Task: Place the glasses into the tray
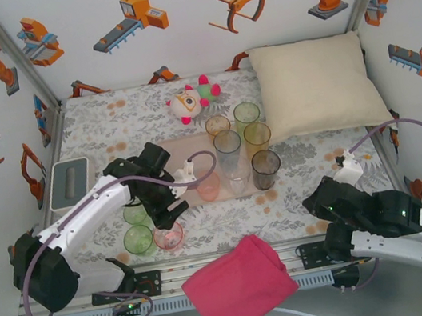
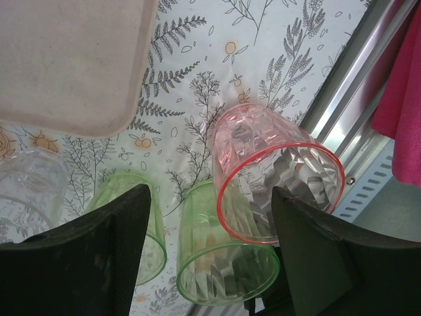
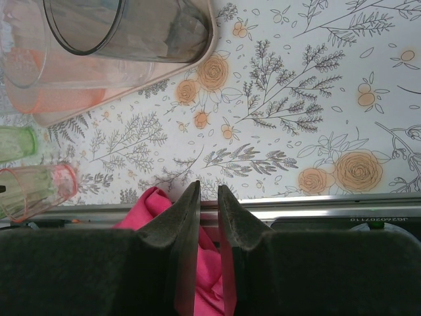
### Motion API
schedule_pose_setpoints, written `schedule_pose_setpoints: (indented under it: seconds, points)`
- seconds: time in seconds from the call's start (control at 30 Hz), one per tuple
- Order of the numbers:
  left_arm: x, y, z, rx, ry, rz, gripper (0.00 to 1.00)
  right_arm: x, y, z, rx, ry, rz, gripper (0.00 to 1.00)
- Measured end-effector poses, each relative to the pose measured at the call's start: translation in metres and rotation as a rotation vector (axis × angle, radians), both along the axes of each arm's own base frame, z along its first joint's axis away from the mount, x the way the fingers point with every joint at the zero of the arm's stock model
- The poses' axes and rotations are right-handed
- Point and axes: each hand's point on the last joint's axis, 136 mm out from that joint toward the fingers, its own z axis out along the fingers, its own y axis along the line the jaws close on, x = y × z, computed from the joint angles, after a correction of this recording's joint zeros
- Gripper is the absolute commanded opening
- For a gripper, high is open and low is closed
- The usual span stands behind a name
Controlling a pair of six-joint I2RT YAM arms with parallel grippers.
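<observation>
With only part of the pink glass's rim between its open jaws, the left gripper (image 2: 209, 197) hangs by the table's near edge, hemmed by the metal rail (image 2: 342, 125) and a pink cloth (image 1: 241, 287). Two green glasses (image 2: 223, 263) stand just left. The tray (image 2: 66, 59) beyond holds several glasses. The right gripper (image 3: 208, 197) has its jaws nearly pressed together, pinching nothing.

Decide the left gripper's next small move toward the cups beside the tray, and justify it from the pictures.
Probably close on the pink cup: the left gripper is open with part of that cup's rim between its fingers, and the cup stands off the tray.
</observation>
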Motion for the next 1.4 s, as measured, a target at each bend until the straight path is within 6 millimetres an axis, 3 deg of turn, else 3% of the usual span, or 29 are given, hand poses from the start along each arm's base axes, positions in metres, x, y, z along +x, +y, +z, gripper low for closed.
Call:
schedule_pose_setpoints:
  seconds: [0.4,0.73,1.4]
  points:
    - [-0.004,0.004,-0.019,0.021,0.022,-0.007,0.59,0.0,0.0,0.0,0.002,-0.001,0.0,0.22]
    - [-0.005,0.002,-0.021,0.018,0.017,-0.015,0.47,0.0,0.0,-0.001,0.001,0.002,-0.002,0.22]
    - [-0.009,-0.004,-0.025,0.058,-0.038,-0.072,0.33,-0.001,-0.001,-0.002,0.007,-0.001,-0.002,0.21]
